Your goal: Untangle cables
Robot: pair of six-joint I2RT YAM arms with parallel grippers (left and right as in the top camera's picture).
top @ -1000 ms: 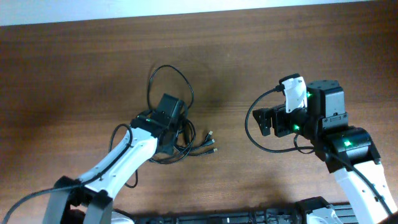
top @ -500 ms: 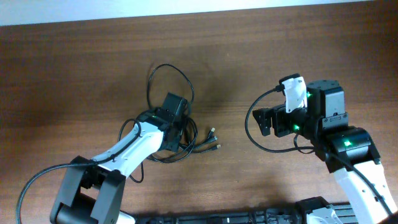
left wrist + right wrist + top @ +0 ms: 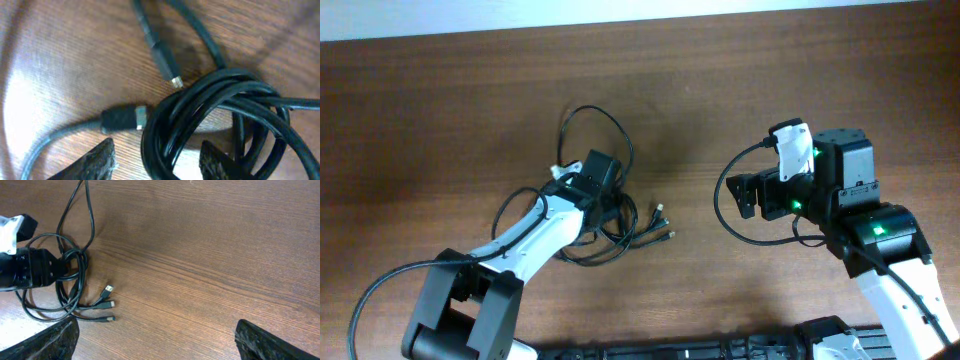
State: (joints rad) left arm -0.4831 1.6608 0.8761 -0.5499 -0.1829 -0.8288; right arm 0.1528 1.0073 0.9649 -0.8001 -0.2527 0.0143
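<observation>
The cables [image 3: 610, 215] sit bunched just left of the table's [image 3: 440, 120] middle, the coil between the left fingers [image 3: 102, 160], spread and not pinching yet. I'd grab one strand, not the whole loop. Right fingers [image 3: 47, 342] hang wide apart, empty, nearer the right edge

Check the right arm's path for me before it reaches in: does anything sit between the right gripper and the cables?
Nothing visible does. Only bare table lies between the open right gripper and the cables. The left gripper straddles the knot from the other side, off that path.
</observation>
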